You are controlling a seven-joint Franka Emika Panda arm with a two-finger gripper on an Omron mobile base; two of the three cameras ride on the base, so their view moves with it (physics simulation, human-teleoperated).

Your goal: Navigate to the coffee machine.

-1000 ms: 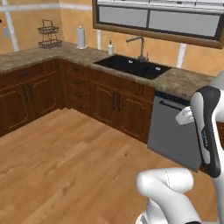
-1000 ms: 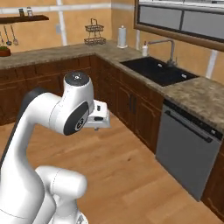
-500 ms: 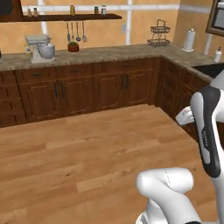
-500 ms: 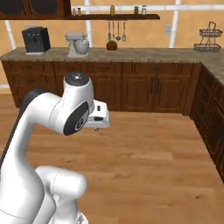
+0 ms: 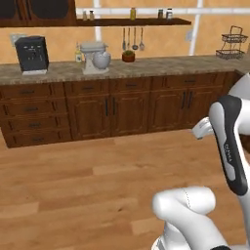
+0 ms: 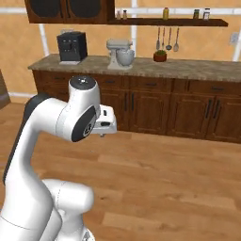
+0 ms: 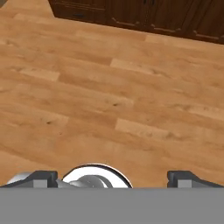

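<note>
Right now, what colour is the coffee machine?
Black; the coffee machine shows best in the right base view.

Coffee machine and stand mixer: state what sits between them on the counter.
In the left base view, a small bottle stands between the coffee machine and the stand mixer, close beside the mixer; the rest is bare countertop.

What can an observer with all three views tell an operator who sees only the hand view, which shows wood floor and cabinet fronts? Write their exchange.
Operator: Is the coffee machine anywhere ahead?
Observer: Yes. The coffee machine stands on the counter against the far wall, near the counter's left end.
Operator: What is next to it?
Observer: A stand mixer sits further right on the same counter, with a clear gap between them.
Operator: Anything above the counter?
Observer: A wall shelf with small jars, and utensils hanging below it.
Operator: Is my tool holding anything?
Observer: The tool has its tips wide apart, with nothing between them.
</note>
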